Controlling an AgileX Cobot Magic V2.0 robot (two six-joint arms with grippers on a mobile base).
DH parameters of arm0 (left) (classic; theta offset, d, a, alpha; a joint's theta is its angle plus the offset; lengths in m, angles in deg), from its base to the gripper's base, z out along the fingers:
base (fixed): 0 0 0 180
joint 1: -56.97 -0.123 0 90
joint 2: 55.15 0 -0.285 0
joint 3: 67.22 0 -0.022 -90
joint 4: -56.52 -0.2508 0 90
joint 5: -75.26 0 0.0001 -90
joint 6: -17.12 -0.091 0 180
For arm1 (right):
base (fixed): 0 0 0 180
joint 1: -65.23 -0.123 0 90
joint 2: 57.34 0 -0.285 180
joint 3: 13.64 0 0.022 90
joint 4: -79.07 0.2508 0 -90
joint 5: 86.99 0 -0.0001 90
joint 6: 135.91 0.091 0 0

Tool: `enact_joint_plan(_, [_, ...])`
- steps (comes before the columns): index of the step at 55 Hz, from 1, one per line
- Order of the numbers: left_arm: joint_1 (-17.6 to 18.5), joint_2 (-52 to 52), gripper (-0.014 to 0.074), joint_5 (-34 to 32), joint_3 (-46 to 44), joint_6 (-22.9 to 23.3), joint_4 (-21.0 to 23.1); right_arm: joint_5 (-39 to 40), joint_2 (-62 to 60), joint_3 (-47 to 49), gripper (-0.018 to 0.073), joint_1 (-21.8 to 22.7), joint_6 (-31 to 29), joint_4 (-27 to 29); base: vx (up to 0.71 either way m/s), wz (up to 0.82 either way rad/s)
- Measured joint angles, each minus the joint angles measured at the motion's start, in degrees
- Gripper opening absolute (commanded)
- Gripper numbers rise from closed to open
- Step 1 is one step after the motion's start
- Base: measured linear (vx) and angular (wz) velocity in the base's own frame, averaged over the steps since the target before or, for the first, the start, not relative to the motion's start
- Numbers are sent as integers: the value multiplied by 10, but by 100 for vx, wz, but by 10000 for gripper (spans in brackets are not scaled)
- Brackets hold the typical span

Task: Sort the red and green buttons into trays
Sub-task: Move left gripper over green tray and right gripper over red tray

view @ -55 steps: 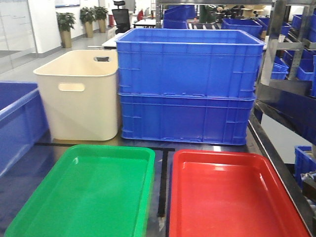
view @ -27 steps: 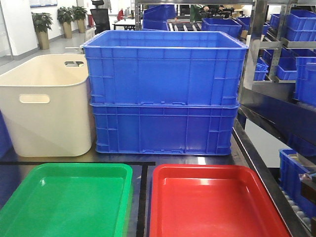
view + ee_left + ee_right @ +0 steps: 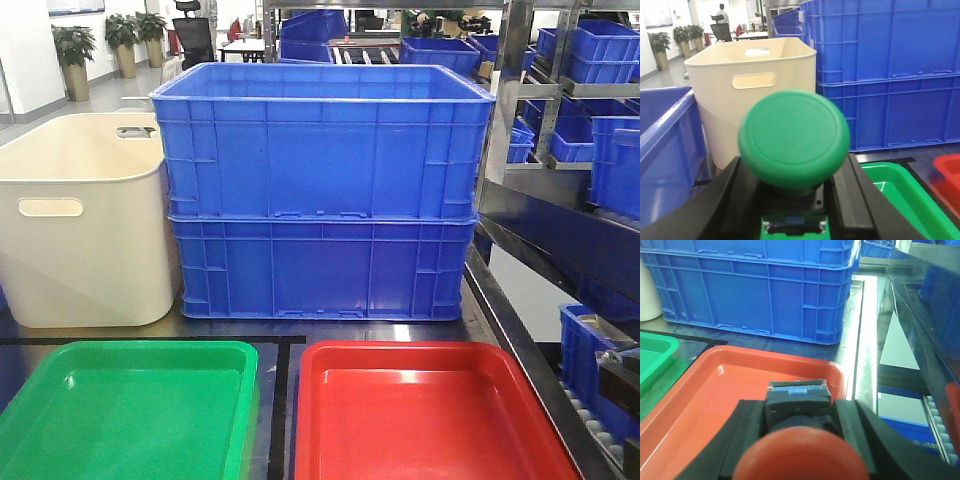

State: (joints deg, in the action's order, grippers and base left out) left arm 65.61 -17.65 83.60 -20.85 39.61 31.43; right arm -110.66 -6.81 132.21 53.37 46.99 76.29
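— Left wrist-mounted view first. Shows the left gripper (image 3: 794,200) clamped on a green button (image 3: 794,135), black fingers (image 3: 725,200) pressed to either side of its dark body. Fills the frame with the domed cap, hiding most of the body and cutting the fingers off at the bottom edge.

— And beyond it?

— Catches one corner of the green tray (image 3: 895,195) low on the right, below and ahead of the cap, plus a sliver of the red tray (image 3: 947,175) at the edge. Puts the cream tub (image 3: 750,90) behind, just beside the stacked blue crates (image 3: 890,75), with another blue bin (image 3: 665,150) cropped on the left.

— Right side?

— Grips a red button (image 3: 797,460) in the right gripper (image 3: 798,415), jaws tight on the blocky body. Blurs the cap badly and loses its lower part off the frame. Hangs over the red tray; cannot tell how high.

— Front-facing view?

— Crops both trays at the bottom, side by side but apart, with a black line (image 3: 284,400) between them. Keeps the inner floors of the crates and the tub out of sight.
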Motion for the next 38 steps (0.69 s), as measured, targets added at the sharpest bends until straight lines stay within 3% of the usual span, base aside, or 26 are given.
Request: enact_joint_plan(38, [0, 0, 3, 0, 0, 0, 0, 2, 0, 0, -9, 0, 1, 0, 0, 0])
